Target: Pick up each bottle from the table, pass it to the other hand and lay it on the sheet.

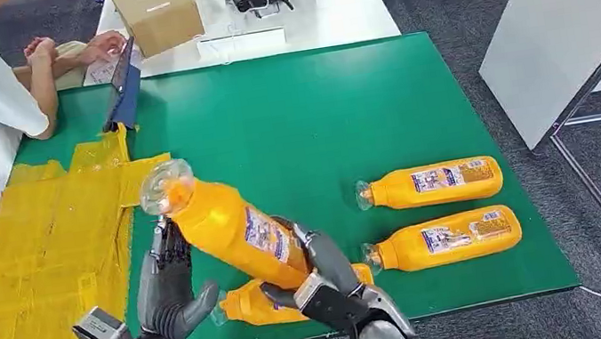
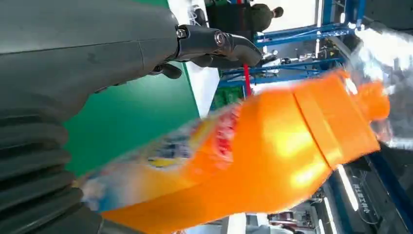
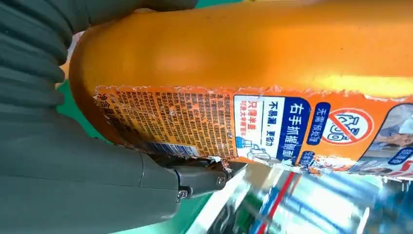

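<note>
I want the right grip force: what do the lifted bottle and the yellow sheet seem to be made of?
The bottle in the right hand looks like glossy orange plastic: bright highlights, clear cap, a printed film label with a ragged edge. The sheet looks like thin yellow plastic film, judging by its creases and sheen, though coated paper is possible.

The green desk (image 1: 298, 116) carries a yellow sheet (image 1: 32, 263) along its left side. Two orange bottles (image 1: 429, 184) (image 1: 444, 240) lie side by side toward the right, and a third bottle (image 1: 250, 307) lies at the near edge.

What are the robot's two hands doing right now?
Left hand: open, holding nothing, beside the bottle.
Right hand: holding the raised orange bottle.
</note>
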Available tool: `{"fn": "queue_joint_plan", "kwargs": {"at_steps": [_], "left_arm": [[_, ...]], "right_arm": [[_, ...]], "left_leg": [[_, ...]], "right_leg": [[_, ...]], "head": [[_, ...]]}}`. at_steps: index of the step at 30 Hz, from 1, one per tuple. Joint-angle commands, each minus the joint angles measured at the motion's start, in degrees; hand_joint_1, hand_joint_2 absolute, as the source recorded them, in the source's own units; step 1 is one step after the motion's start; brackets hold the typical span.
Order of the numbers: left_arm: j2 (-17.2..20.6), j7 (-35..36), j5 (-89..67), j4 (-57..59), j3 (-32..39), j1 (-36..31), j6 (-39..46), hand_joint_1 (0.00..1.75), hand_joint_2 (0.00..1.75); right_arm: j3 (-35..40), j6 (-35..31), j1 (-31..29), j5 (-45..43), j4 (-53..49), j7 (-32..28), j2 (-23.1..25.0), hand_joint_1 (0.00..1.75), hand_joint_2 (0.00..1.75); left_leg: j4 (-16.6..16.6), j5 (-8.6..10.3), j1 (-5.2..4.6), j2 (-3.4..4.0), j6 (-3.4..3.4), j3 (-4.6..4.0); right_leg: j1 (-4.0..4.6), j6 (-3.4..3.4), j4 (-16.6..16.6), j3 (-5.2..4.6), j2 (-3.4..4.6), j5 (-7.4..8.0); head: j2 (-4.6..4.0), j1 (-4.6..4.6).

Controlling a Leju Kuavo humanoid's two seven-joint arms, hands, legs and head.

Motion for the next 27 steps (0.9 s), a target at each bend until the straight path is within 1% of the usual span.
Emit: {"fn": "queue_joint_plan", "kwargs": {"at_steps": [1, 2, 4, 5, 6, 7, 8, 9, 10, 13, 14, 15, 16, 17, 18, 19, 20, 21, 22, 24, 26, 27], "left_arm": [[0.77, 0.21, 0.21, 2.56, -1.34, -0.72, 0.35, 0.00, 1.75], [0.75, 0.22, 0.21, 2.80, -1.57, -1.01, 0.28, 0.00, 1.75], [0.57, 0.30, 0.18, 3.44, -1.74, -1.60, 0.21, 0.00, 1.75], [0.48, 0.52, 0.00, 3.87, -1.74, -1.91, 0.28, 0.00, 1.75], [0.31, 0.74, -0.11, 4.36, -1.63, -2.26, 0.41, 0.00, 1.75], [0.18, 0.77, -0.13, 4.69, -1.46, -2.43, 0.45, 0.00, 1.75], [-0.02, 0.96, -0.19, 5.06, -1.20, -2.54, 0.48, 0.00, 1.75], [-0.11, 1.03, -0.20, 5.20, -1.03, -2.58, 0.51, 0.00, 1.75], [-0.11, 1.03, -0.20, 5.20, -1.03, -2.58, 0.51, 0.00, 1.75], [-0.16, 1.07, -0.20, 5.26, -0.92, -2.53, 0.52, 0.00, 1.75], [-0.23, 1.20, -0.17, 5.30, -0.84, -2.52, 0.46, 0.00, 1.75], [-0.36, 1.42, -0.11, 5.36, -0.66, -2.50, 0.28, 0.00, 1.75], [-0.46, 1.53, -0.09, 5.40, -0.58, -2.55, 0.10, 0.00, 1.75], [-0.54, 1.60, -0.11, 5.46, -0.59, -2.66, -0.05, 0.00, 1.75], [-0.54, 1.60, -0.11, 5.46, -0.59, -2.66, -0.05, 0.00, 1.75], [-0.57, 1.73, -0.18, 5.55, -0.67, -2.84, -0.33, 0.00, 1.75], [-0.62, 1.83, -0.29, 5.57, -0.64, -2.95, -0.49, 0.00, 1.75], [-0.75, 1.89, -0.34, 5.58, -0.51, -3.07, -0.56, 0.00, 1.75], [-0.88, 1.95, -0.38, 5.58, -0.30, -3.23, -0.60, 0.00, 1.75], [-0.85, 2.03, -0.39, 5.55, -0.15, -3.38, -0.66, 0.00, 1.75], [-1.01, 2.16, -0.26, 5.40, 0.35, -3.33, -0.85, 0.00, 1.75], [-1.08, 2.16, -0.26, 5.29, 0.60, -3.28, -0.92, 0.00, 1.75]], "right_arm": [[-8.21, -1.80, 0.76, -0.94, -5.01, 0.66, -1.86, 1.75, 1.75], [-7.78, -2.00, 0.42, 0.06, -4.73, 0.72, -1.76, 1.75, 1.75], [-5.99, -2.57, -0.08, 3.04, -4.40, 0.28, -1.65, 1.75, 1.75], [-4.51, -3.27, -0.29, 5.59, -4.31, 0.26, -1.51, 1.75, 1.75], [-2.66, -4.01, -0.39, 8.18, -4.20, 0.69, -1.04, 1.75, 1.75], [-1.07, -4.51, -0.66, 10.44, -4.02, 0.98, -1.07, 1.75, 1.75], [1.45, -5.43, -1.14, 13.75, -3.69, 1.80, -1.19, 1.75, 1.75], [2.51, -5.69, -1.31, 14.79, -3.43, 2.16, -1.02, 1.75, 1.75], [2.51, -5.69, -1.31, 14.79, -3.43, 2.16, -1.02, 1.75, 1.75], [3.21, -5.60, -1.54, 15.16, -3.16, 2.22, -1.19, 1.75, 1.75], [4.11, -5.64, -1.91, 16.23, -2.81, 2.47, -1.46, 1.75, 1.75], [6.24, -6.10, -2.57, 19.91, -1.63, 4.07, -1.49, 1.75, 1.75], [7.29, -5.97, -2.99, 20.41, -0.70, 4.40, -1.24, 1.75, 1.75], [8.26, -5.64, -3.49, 20.48, 0.53, 4.55, -0.92, 1.75, 1.75], [8.26, -5.64, -3.49, 20.48, 0.53, 4.55, -0.92, 1.75, 1.75], [9.94, -6.04, -4.61, 23.19, 2.34, 5.71, -0.96, 1.75, 1.75], [11.38, -5.87, -5.35, 24.68, 3.38, 6.09, -1.02, 1.75, 1.75], [12.81, -5.68, -6.06, 25.76, 4.28, 6.25, -1.08, 1.75, 1.75], [14.43, -5.47, -6.74, 26.93, 5.12, 6.52, -1.18, 1.75, 1.75], [15.19, -5.30, -6.93, 27.26, 5.54, 6.63, -1.11, 1.75, 1.75], [17.26, -4.10, -7.83, 28.23, 6.29, 6.92, -1.59, 1.75, 1.75], [18.03, -3.66, -8.05, 28.38, 6.61, 6.96, -1.75, 1.75, 1.75]], "left_leg": [[-0.02, -0.11, 0.05, -0.21, -0.08, 0.26], [-0.03, -0.02, 0.02, -0.13, -0.04, 0.11], [0.01, -0.18, 0.10, -0.19, -0.12, 0.41], [-0.01, -0.09, 0.05, -0.12, -0.08, 0.25], [0.01, -0.17, 0.09, -0.12, -0.12, 0.39], [-0.01, -0.07, 0.05, -0.06, -0.08, 0.19], [0.02, -0.16, 0.10, -0.09, -0.12, 0.35], [-0.03, -0.05, 0.04, -0.06, -0.07, 0.15], [0.01, -0.14, 0.08, -0.07, -0.12, 0.32], [0.03, -0.20, 0.11, -0.07, -0.13, 0.41], [0.02, -0.19, 0.12, -0.07, -0.12, 0.39], [0.01, -0.19, 0.13, -0.11, -0.11, 0.42], [-0.04, -0.08, 0.06, -0.01, -0.06, 0.23], [0.03, -0.19, 0.13, -0.03, -0.10, 0.38], [-0.04, -0.06, 0.06, 0.01, -0.05, 0.18], [-0.02, -0.15, 0.11, 0.05, -0.09, 0.36], [-0.04, -0.08, 0.08, 0.07, -0.07, 0.21], [-0.04, -0.12, 0.10, 0.04, -0.10, 0.34], [-0.05, -0.04, 0.05, 0.00, -0.06, 0.18], [-0.04, -0.13, 0.12, -0.01, -0.12, 0.39], [-0.06, -0.07, 0.08, -0.01, -0.09, 0.25], [-0.06, -0.12, 0.11, -0.01, -0.12, 0.37]], "right_leg": [[0.01, -0.09, -0.03, 0.31, 0.11, -0.13], [-0.01, -0.05, -0.04, 0.14, 0.07, -0.04], [0.04, -0.14, -0.03, 0.46, 0.23, -0.18], [0.01, -0.09, -0.03, 0.28, 0.17, -0.09], [0.03, -0.14, -0.01, 0.41, 0.29, -0.16], [0.03, -0.10, -0.02, 0.20, 0.21, -0.07], [0.05, -0.15, 0.00, 0.35, 0.30, -0.14], [0.02, -0.08, -0.03, 0.14, 0.17, -0.04], [0.04, -0.13, 0.00, 0.32, 0.29, -0.13], [0.07, -0.15, 0.00, 0.42, 0.37, -0.18], [0.08, -0.14, -0.01, 0.40, 0.34, -0.16], [0.09, -0.13, -0.04, 0.44, 0.33, -0.17], [0.04, -0.07, -0.05, 0.21, 0.25, -0.05], [0.08, -0.12, -0.04, 0.40, 0.36, -0.14], [0.04, -0.07, -0.06, 0.17, 0.22, -0.04], [0.06, -0.12, -0.06, 0.35, 0.41, -0.09], [0.06, -0.09, -0.07, 0.20, 0.32, -0.03], [0.06, -0.12, -0.07, 0.33, 0.37, -0.08], [0.03, -0.08, -0.06, 0.18, 0.21, -0.03], [0.07, -0.16, -0.07, 0.39, 0.37, -0.10], [0.06, -0.11, -0.07, 0.25, 0.26, -0.05], [0.07, -0.14, -0.08, 0.36, 0.35, -0.09]], "head": [[0.00, -0.02], [0.00, 0.00], [0.00, 0.00], [0.00, 0.00], [0.00, 0.00], [0.00, 0.00], [0.00, -0.02], [0.00, 0.00], [0.00, 0.00], [0.00, -0.02], [0.00, 0.00], [0.00, -0.02], [0.00, -0.02], [0.00, 0.00], [0.00, -0.02], [0.00, 0.02], [0.00, 0.00], [0.00, 0.00], [0.00, 0.00], [0.00, -0.02], [0.00, -0.02], [0.00, 0.02]]}}
